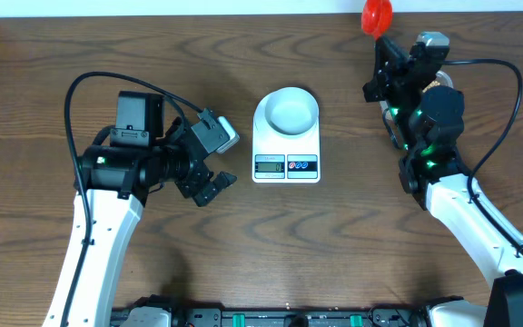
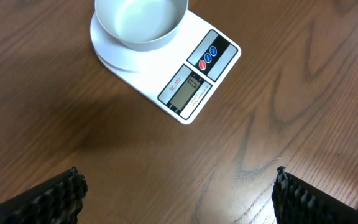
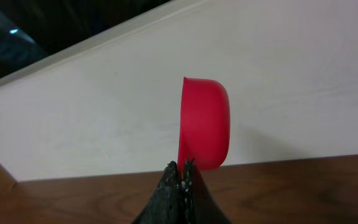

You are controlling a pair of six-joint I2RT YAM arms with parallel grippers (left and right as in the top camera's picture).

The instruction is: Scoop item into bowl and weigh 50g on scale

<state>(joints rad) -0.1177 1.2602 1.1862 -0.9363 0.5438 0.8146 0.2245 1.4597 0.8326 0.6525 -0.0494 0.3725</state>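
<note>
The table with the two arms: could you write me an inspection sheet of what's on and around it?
Surface: brown wooden table, mostly bare.
Job's things: white scale at centre; pale bowl standing on it, empty; container of brownish granules partly hidden behind the right gripper.
Clutter: nothing seen.
Grippers: left gripper open, empty, above bare wood near the scale; right gripper shut on a red scoop at the table's far edge.
Cables: a black cable loops from each arm.
Surroundings: pale surface beyond the far edge.
</note>
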